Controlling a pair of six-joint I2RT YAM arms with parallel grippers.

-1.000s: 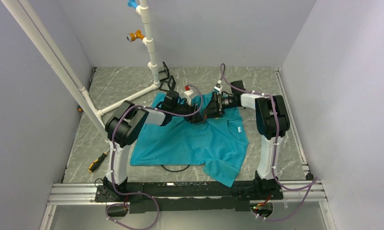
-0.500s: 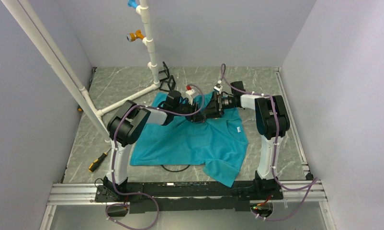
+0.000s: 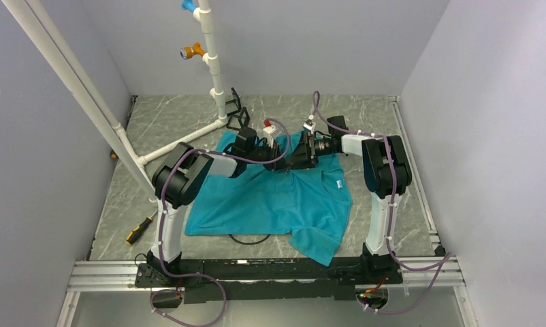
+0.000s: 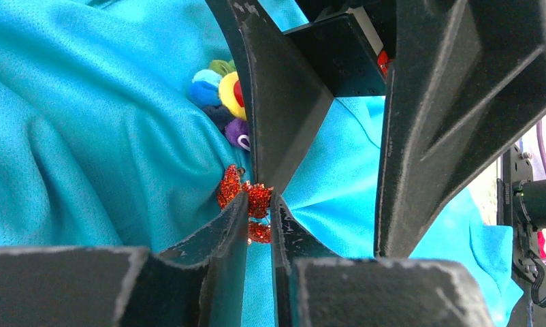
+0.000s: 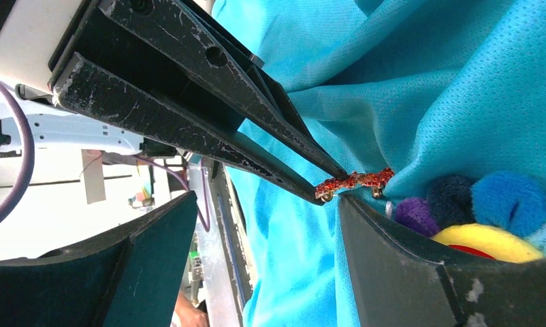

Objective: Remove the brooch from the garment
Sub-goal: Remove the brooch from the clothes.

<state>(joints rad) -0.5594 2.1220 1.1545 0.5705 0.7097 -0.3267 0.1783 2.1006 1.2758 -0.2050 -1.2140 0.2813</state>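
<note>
- Two hands meet over the far part of the garment point(image 3: 270, 204), which lies spread on the counter point(image 3: 175, 122). The cloth is bunched into folds where they work.
- We find the brooch point(image 4: 222, 92) sitting in one of those folds. It is a small cluster of blue, yellow, green and purple puffs lying against the teal cloth. We judge it fastened there, not yet lifted off.
- State of the left hand point(image 4: 259, 200): the fingers are all but together, a sliver of gap between them, pinching a red glitter piece point(image 4: 228, 187) just beside the puffs. We cannot tell whether that piece belongs to the brooch or is separate.
- State of the right hand point(image 5: 265, 204): the fingers are wide apart and grip nothing. One finger lies against the cloth right next to the puffs and hides part of them in the right wrist view. We take it to be bracing the fabric.
- Progress, by our reckoning: the reach and the pinch are done, the separation is not.
- Left to do: work the ornament free of the weave, then carry it clear of the garment.
- Risk noted: the cloth may lift along with the pull.
</note>
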